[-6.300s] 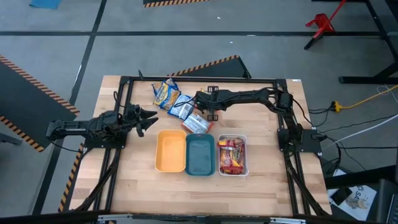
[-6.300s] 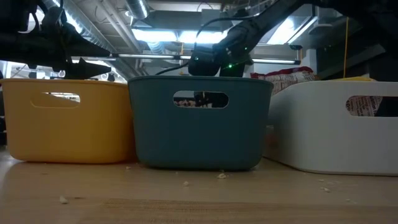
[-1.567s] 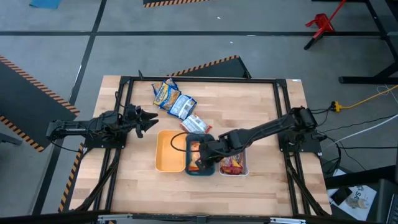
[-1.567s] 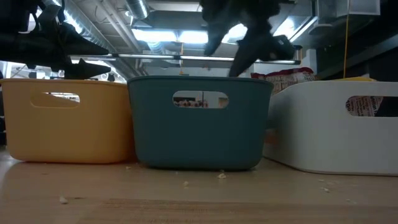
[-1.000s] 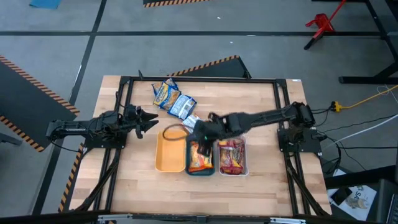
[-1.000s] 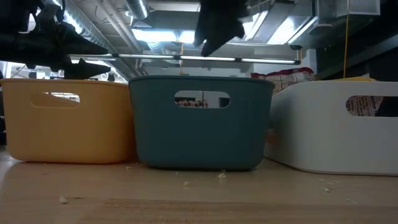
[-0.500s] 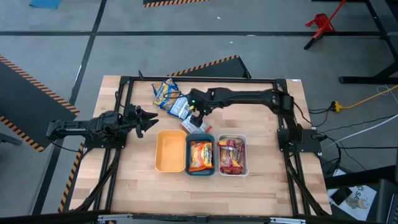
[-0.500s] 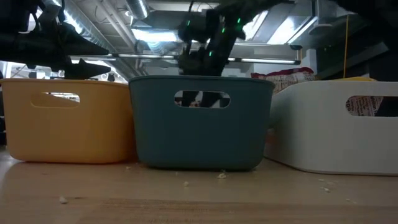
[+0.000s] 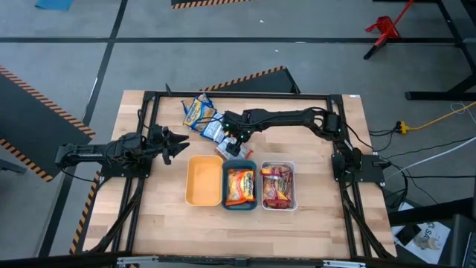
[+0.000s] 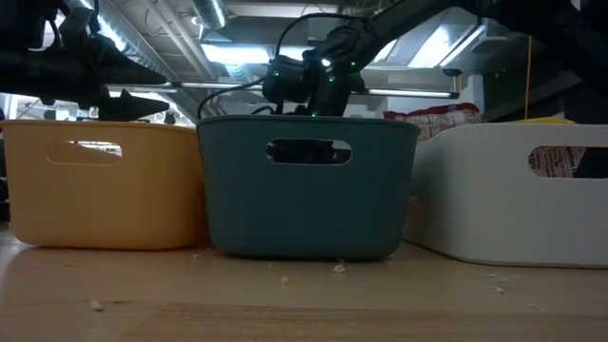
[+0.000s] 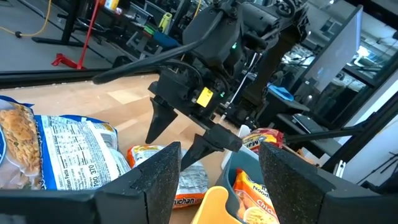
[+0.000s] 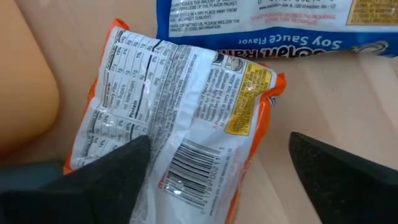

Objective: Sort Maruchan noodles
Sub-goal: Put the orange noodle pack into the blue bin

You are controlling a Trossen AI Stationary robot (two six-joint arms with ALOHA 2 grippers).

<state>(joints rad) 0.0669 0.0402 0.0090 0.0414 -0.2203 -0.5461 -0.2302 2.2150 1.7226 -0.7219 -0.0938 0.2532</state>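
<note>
high view: the right gripper (image 9: 233,145) is extended across the table (image 9: 312,216) and sits above an orange packet (image 9: 230,149) lying back side up on the wood, just behind the teal tray (image 9: 225,170). right wrist view: the fingers (image 12: 339,177) stand wide apart, one to each side of this orange packet (image 12: 180,118); no contact is visible and nothing is held. its white label and barcode face up. touching its far edge lies a blue-white packet (image 12: 267,25).

high view: three trays stand in a row near the table's middle. the yellow-orange tray (image 9: 204,180) shows no packets. the teal tray holds one orange packet (image 9: 240,187). the white tray (image 9: 294,186) holds red-brown packets (image 9: 276,185). behind the trays, a loose group of packets remains on the table: the blue-white packet (image 9: 213,128) and a yellow packet (image 9: 196,112), overlapping or touching.

the left gripper (image 9: 177,142) waits at the table's left side, well apart from the trays, pointed toward the loose packets. left wrist view: its fingers (image 11: 155,180) stand open with nothing between them.

low view: the three trays stand side by side; the right arm (image 10: 313,76) shows behind the teal tray (image 10: 306,185).
</note>
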